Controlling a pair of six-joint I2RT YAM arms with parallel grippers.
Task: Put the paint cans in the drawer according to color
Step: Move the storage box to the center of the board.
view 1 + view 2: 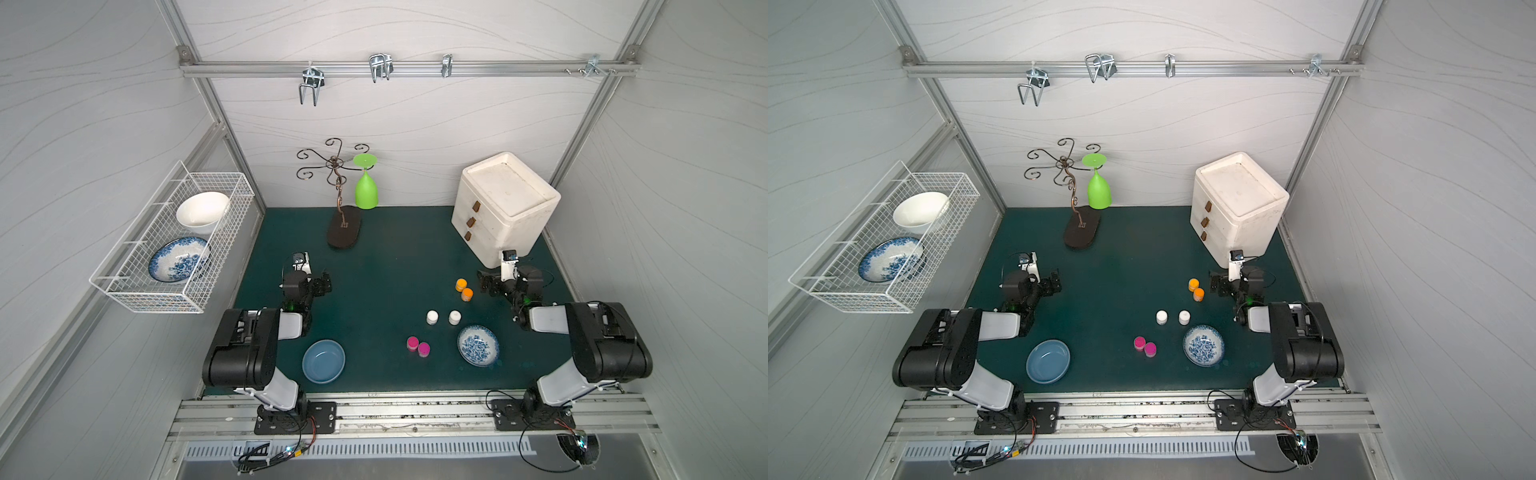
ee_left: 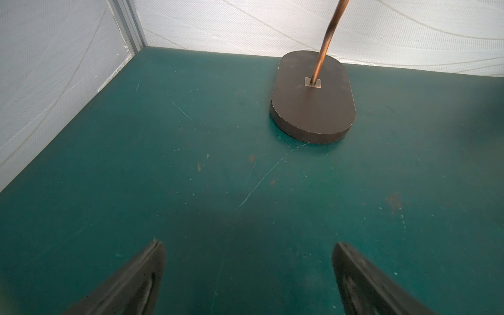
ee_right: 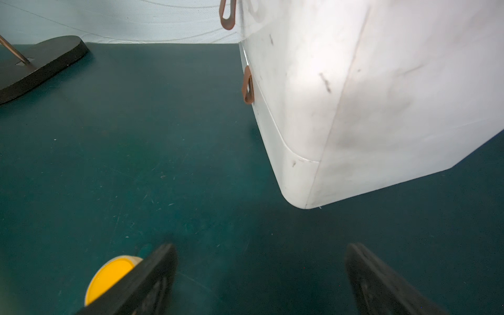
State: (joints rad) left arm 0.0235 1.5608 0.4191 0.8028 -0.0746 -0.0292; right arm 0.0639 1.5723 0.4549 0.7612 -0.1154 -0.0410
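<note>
Left tool (image 2: pixel 248 243), right tool (image 3: pixel 261 245): both agape, empty.

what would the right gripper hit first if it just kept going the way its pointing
Probably the near lower corner of the white drawer unit, just ahead of the open right gripper. If it tilts downward, the green mat comes first; depth is unclear. The orange paint cans stand aside.

Both top views: even diffuse light from above, soft shadows on tabletop (image 1: pixel 374 270), lines bow at edges (wide-angle). Wrist cams: left end effector (image 2: pixel 248 242) + right end effector (image 3: pixel 260 245) tips out of focus; drawer unit (image 3: pixel 354 95) has glare patch, mild overexp.
</note>
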